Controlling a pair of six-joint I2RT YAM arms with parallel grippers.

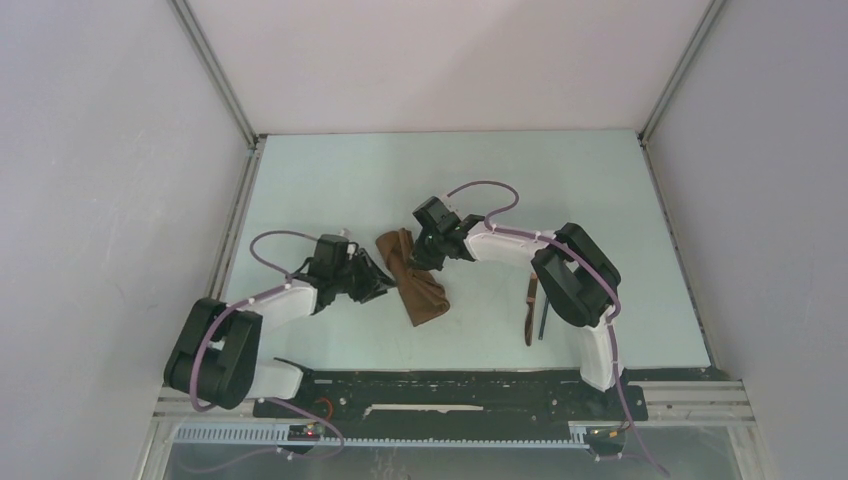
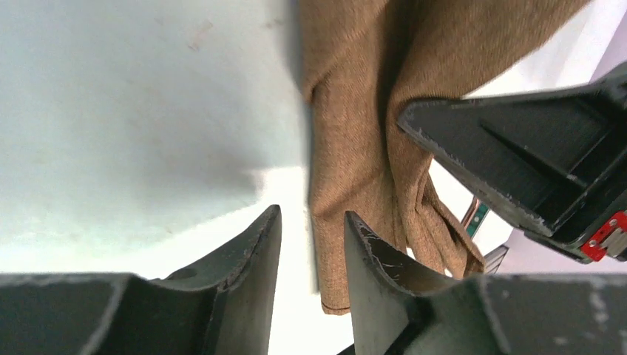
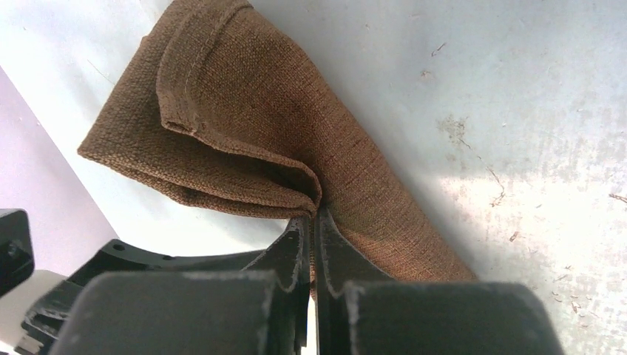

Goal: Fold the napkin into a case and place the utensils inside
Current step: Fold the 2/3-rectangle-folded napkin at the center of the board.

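One napkin (image 1: 412,285), bunched on the table (image 1: 330,180).
Only from above do we see the utensils (image 1: 533,312), well apart to its right; only the right wrist view shows us the right gripper (image 3: 313,216) clamped on a fold. The brown cloth forms a long, creased strip. The left gripper (image 2: 312,213) reaches in low from the left, jaws apart at the cloth's edge.

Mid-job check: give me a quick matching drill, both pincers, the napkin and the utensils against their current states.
1 left pincer
2 right pincer
3 napkin
4 utensils

A lying apart from the cloth
B jaws apart
C shut on a cloth fold
D bunched, brown, between both pincers

Pairs: 1-B, 2-C, 3-D, 4-A
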